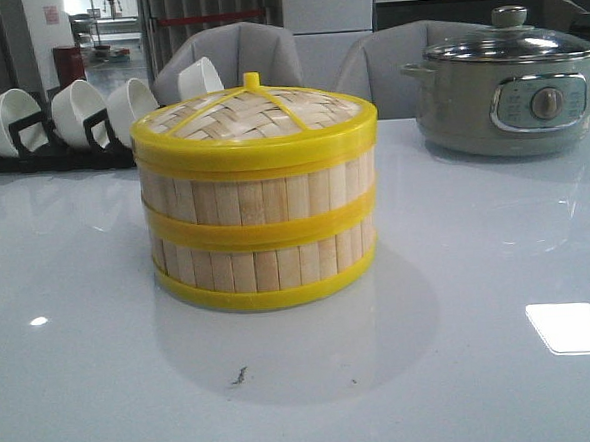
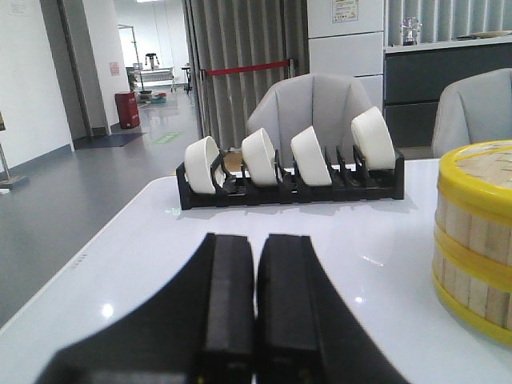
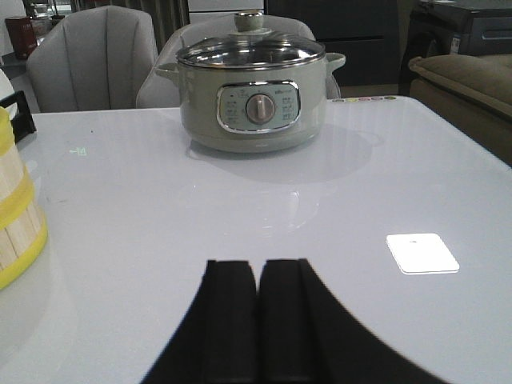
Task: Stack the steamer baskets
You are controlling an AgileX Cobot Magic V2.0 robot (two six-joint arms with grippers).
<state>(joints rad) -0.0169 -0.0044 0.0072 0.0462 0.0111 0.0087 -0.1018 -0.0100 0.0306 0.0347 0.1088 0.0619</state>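
Two steamer baskets stand stacked one on the other in the middle of the white table, pale slats with yellow rims. The woven lid with its yellow knob sits on top. The stack also shows in the left wrist view and at the edge of the right wrist view. My left gripper is shut and empty, low over the table, apart from the stack. My right gripper is shut and empty, low over the table on the stack's other side. Neither gripper shows in the front view.
A black rack with white cups stands at the back left, also in the left wrist view. A grey-green electric pot with a glass lid stands at the back right, also in the right wrist view. Grey chairs stand behind the table.
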